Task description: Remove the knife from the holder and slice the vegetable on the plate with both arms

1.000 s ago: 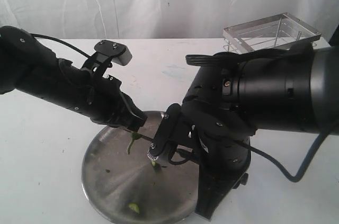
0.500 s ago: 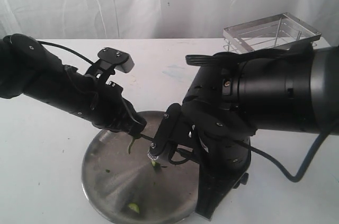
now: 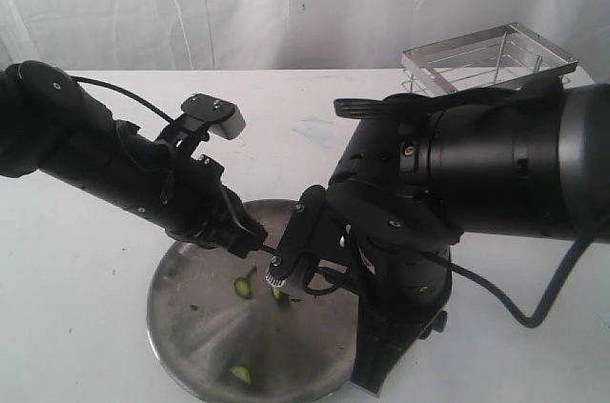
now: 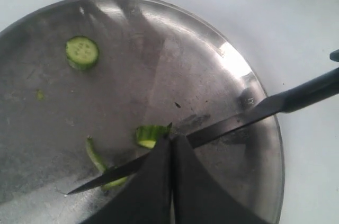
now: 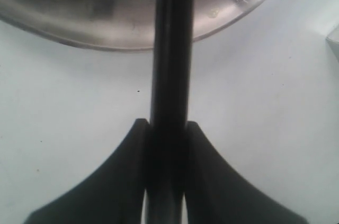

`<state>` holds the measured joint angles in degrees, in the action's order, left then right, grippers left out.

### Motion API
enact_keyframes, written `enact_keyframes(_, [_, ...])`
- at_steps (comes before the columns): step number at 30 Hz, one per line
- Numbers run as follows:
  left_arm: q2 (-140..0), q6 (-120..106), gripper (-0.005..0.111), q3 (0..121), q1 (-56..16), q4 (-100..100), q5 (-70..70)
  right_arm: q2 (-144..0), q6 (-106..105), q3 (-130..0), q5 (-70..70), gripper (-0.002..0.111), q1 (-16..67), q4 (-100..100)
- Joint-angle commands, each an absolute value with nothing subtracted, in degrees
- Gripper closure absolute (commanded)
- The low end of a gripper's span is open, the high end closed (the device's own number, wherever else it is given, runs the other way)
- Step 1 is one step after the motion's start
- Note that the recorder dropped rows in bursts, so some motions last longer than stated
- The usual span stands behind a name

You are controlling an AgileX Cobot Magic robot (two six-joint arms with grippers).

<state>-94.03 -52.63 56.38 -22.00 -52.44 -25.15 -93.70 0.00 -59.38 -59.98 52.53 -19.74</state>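
**Slicing stage, both wrist views.** The right hand [image 5: 167, 126] pinches the black handle of the knife [image 4: 228, 124] between its 2 fingers. The handle runs straight out ahead of that hand, over bare tabletop [image 5: 254, 102], to the rim of the plate [image 4: 159, 65]. The left hand [image 4: 170, 149] has its fingers pressed together, with nothing visible between them, and the blade crosses just beyond their tips. The vegetable [image 4: 150, 134], a short dark-green stub, lies on the plate right at those tips, on the far side of the blade; whether the tips pin it cannot be told. 1 round cut slice [image 4: 82, 52] lies well ahead of the left hand, and a thin green strip [image 4: 94, 156] lies near the blade's point. Handling, as a judgement: the vegetable looks light, small and rounded, so it is likely to roll or skid on the smooth metal. It is best pressed from above at the end away from the blade. The knife looks stiff, slim and light. A hold far back on the handle, as here, lets the blade twist, so a firm squeeze matters.
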Motion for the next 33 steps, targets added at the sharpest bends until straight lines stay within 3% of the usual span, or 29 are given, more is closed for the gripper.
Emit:
enact_keyframes(1, [-92.90, -52.69, 0.107, 56.06, -22.43, -52.64, -25.22, -93.47, 0.42, -59.30, -59.58, 0.108, 52.50, -20.55])
enact_keyframes(8, [-85.49, -51.93, 0.107, 56.06, -21.47, -50.04, -19.32, -93.47, 3.26, -59.30, -57.28, 0.108, 52.04, -20.35])
enact_keyframes(13, [-80.17, -38.24, 0.107, 53.99, -16.93, -39.50, -12.02, -94.29, 3.68, -59.84, -52.12, 0.108, 45.89, -12.48])
enact_keyframes(17, [-78.31, -24.66, 0.107, 47.66, -6.62, -29.39, -7.72, -95.88, -5.16, -61.61, -52.12, 0.108, 39.13, 4.28])
enact_keyframes(23, [-78.18, -9.31, 0.107, 37.95, 5.37, -29.50, -3.24, -100.95, -14.19, -65.23, -51.88, 0.108, 33.76, 25.01])
enact_keyframes(33, [-73.78, -6.41, 0.107, 31.75, -0.19, -28.48, 5.53, -109.58, -12.77, -66.35, -46.74, 0.108, 33.15, 25.52])
